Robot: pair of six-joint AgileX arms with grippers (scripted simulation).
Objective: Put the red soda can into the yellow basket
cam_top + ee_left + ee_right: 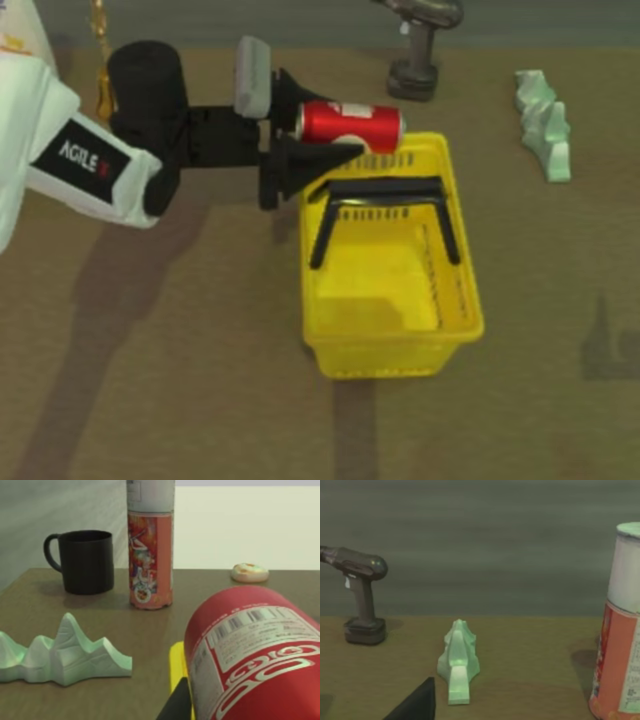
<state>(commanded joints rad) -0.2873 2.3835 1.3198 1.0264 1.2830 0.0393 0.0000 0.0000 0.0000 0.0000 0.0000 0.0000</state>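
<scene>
Red soda can (350,124) lies on its side, clamped in the left gripper (322,128), raised over the far rim of the yellow basket (390,352). Right gripper's jaw state: cannot tell.

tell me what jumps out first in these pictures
The left gripper holds the red soda can on its side over the far rim of the yellow basket, mid-table. Off to the right lies a pale green ridged piece; a dark drill stands behind the basket.
</scene>
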